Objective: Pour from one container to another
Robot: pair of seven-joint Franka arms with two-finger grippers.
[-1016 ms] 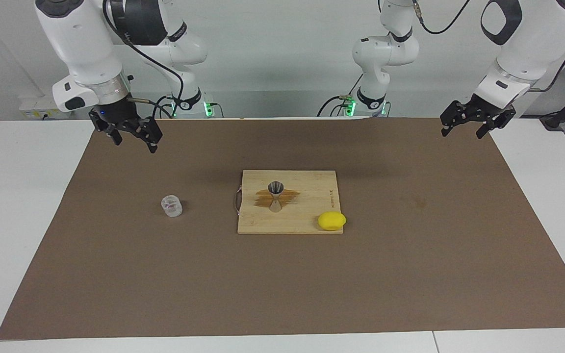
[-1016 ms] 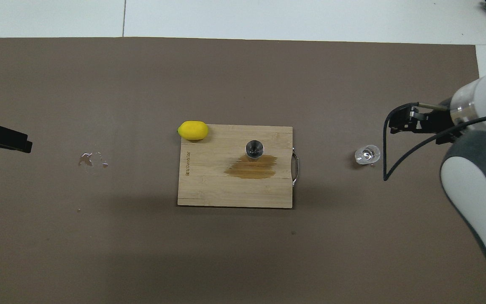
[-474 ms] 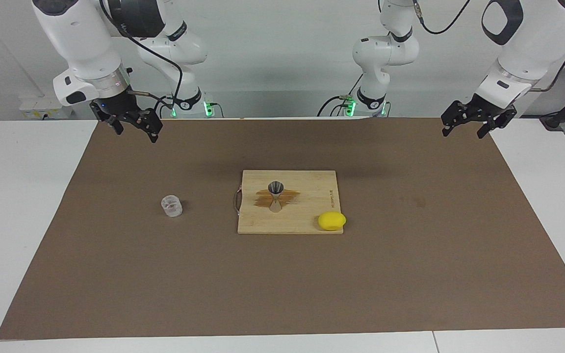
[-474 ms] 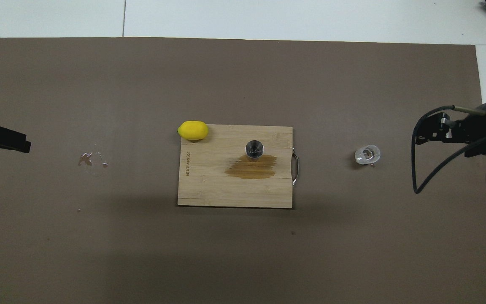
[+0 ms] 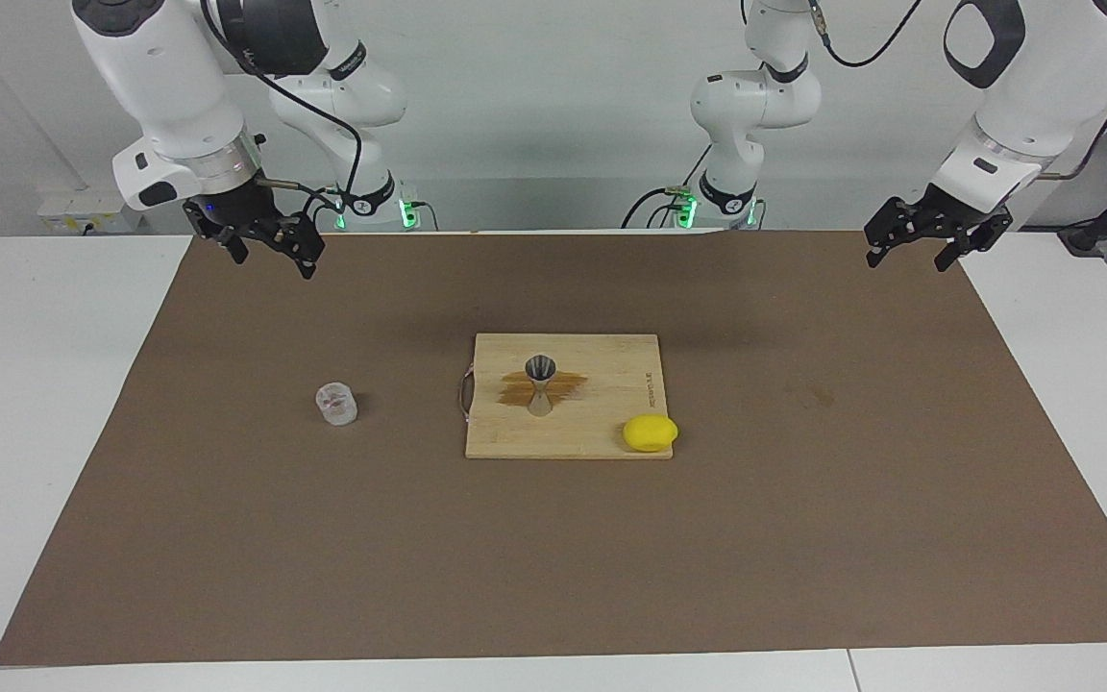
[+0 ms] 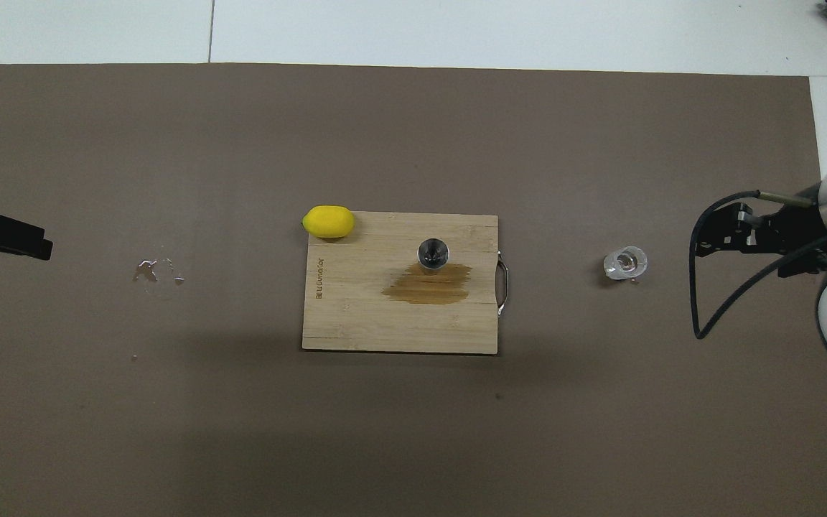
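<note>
- Cup point(image 5: 336, 404) stands upright on the mat point(image 5: 227, 538), toward the right arm's end, beside the board point(image 5: 611, 375) and apart from it
- Jigger point(image 5: 541, 383) stands upright on the board by a wet stain point(image 6: 428, 283); lemon point(image 5: 651, 432) lies at the board's corner farther from the robots
- Right gripper point(image 5: 265, 245) hangs empty over the mat's edge, fingers apart
- Left gripper point(image 5: 928, 235) waits, empty, fingers apart, over the left arm's end of the mat
</note>
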